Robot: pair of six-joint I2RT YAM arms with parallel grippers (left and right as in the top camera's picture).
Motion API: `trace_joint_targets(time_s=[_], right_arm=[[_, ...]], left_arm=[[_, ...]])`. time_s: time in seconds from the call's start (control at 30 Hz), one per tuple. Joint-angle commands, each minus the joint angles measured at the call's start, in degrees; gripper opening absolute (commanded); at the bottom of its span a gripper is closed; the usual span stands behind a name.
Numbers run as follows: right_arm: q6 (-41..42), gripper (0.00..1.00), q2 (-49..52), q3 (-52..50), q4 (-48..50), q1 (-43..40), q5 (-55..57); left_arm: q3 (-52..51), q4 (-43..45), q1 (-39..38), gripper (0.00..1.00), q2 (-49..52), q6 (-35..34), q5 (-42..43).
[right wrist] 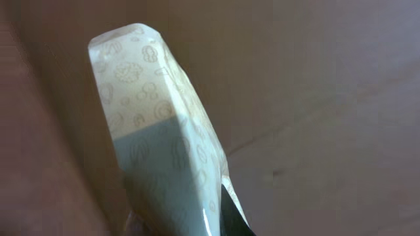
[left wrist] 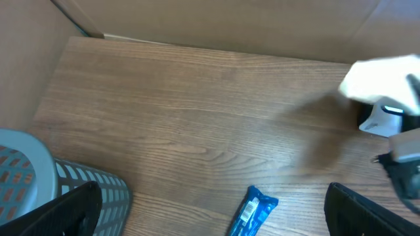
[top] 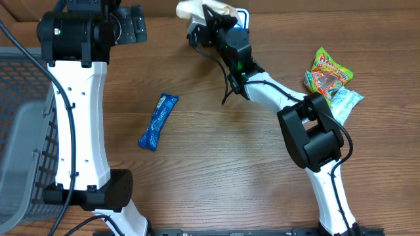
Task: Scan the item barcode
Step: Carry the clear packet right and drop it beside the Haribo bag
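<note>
Gripping a pale packet with our right gripper clamped shut on it, we hold it at the wooden surface's far edge, just beside the scanner. We judge this the presenting step. Next we must carry the packet to the right and let it go. Our left gripper hangs wide open and empty. A blue bar lies mid-surface, a basket at the left edge, colourful packets at the right. A cardboard wall stands beyond.
</note>
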Motion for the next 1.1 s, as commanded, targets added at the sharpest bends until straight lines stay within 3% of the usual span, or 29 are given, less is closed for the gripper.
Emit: trace_joint_targets(time_s=[0.0,0.2,0.47,0.67,0.77,0.9,1.07], right_arm=[[4.63,0.04,-5.77,1.64,-4.39,1.77,-0.42],[23.21,0.04,-16.52,1.64,-20.57,1.88,0.13],[52.76,0.04,-31.30,1.64,-55.21,-4.13,-0.33],[63.71,0.04,-34.60,1.64,-76.54,-15.69,-5.79],[65.00,0.04,-34.01,1.36,-85.35,-23.12,-8.20],[65.81,0.04,-32.50,-1.33,-89.90,-33.20,-8.66],[67.41,0.04,-29.53,-5.79,-87.89,-43.71,-13.14]], left_arm=[[0.07,0.17,-0.11,1.00,0.20,-0.37,-0.55],[0.07,0.17,-0.11,1.00,0.20,-0.37,-0.55],[0.07,0.17,-0.11,1.00,0.20,-0.37,-0.55],[0.07,0.17,-0.11,1.00,0.20,-0.37,-0.55],[0.07,0.17,-0.11,1.00,0.20,-0.37,-0.55],[0.07,0.17,-0.11,0.99,0.20,-0.37,-0.55],[0.07,0.17,-0.11,1.00,0.20,-0.37,-0.55]])
